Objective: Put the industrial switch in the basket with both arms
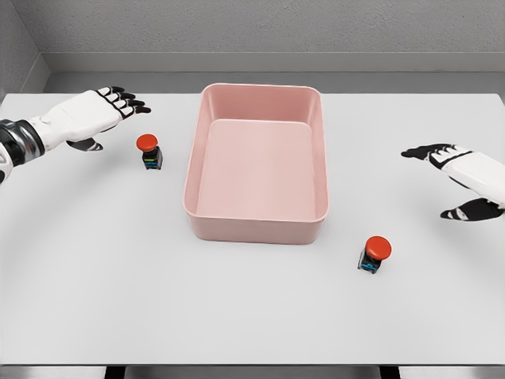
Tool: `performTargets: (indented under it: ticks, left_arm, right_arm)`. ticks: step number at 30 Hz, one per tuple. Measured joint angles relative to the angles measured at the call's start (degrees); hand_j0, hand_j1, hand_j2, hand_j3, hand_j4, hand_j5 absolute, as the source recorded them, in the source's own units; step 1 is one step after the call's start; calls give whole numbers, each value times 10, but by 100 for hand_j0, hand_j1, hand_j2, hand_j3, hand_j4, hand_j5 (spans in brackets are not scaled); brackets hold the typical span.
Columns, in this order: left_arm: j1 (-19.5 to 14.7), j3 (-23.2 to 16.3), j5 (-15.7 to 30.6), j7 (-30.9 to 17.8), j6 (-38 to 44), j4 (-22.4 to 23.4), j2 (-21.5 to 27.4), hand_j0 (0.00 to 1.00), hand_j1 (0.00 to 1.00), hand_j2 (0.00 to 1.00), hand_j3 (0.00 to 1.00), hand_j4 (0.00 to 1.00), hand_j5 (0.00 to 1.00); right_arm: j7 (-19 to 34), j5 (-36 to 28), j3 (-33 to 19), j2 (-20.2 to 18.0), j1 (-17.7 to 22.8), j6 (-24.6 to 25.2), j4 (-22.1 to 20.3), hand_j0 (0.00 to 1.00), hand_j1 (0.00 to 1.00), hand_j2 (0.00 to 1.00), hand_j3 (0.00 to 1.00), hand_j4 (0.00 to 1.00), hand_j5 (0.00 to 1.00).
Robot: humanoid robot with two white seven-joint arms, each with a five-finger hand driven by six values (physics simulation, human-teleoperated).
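Note:
A pink rectangular basket (pixel 256 225) stands in the middle of the white table, with nothing inside it. One industrial switch (pixel 148 151), red-capped on a dark body, stands upright just left of the basket. A second switch (pixel 374 254) of the same kind stands near the basket's front right corner. My left hand (pixel 110 106) hovers up and to the left of the first switch, fingers spread and holding nothing. My right hand (pixel 454 174) floats at the right edge, well right of and above the second switch, also with fingers spread.
The white table (pixel 95 300) runs to a front edge near the bottom of the view. A grey wall stands behind its far edge.

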Motion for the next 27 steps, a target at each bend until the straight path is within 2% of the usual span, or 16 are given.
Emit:
performTargets:
  ticks: [4,7,9,14,16,19,22,27]
  left_arm:
    - [0,0,0,0,0,1,-1,100,100,100,100,100,100]
    - [-4,0,0,0,0,6,-4,100,100,100,100,100,100]
    - [-25,-5,2,0,0,25,-16,100,100,100,100,100,100]
    - [-69,-59,27,1,0,80,-46,100,100,100,100,100,100]
    - [-72,-84,35,2,0,97,-52,100,100,100,100,100,100]
    - [-82,-115,43,2,0,108,-56,100,100,100,100,100,100]
    - [-86,-142,50,2,0,113,-58,100,100,100,100,100,100]
    - [-90,-162,55,2,0,118,-60,100,100,100,100,100,100]
  right_arm:
    - [0,-1,1,1,3,-4,0,100,100,100,100,100,100]
    - [0,-2,7,0,7,-29,0,100,100,100,100,100,100]
    - [0,-1,10,-3,16,-41,0,100,100,100,100,100,100]
    - [26,1,12,-18,28,-53,0,100,100,100,100,100,100]
    - [44,2,13,-27,38,-55,0,100,100,100,100,100,100]
    - [61,2,14,-41,45,-71,0,100,100,100,100,100,100]
    - [67,2,14,-51,45,-109,0,100,100,100,100,100,100]
    - [71,2,14,-58,39,-153,0,100,100,100,100,100,100]
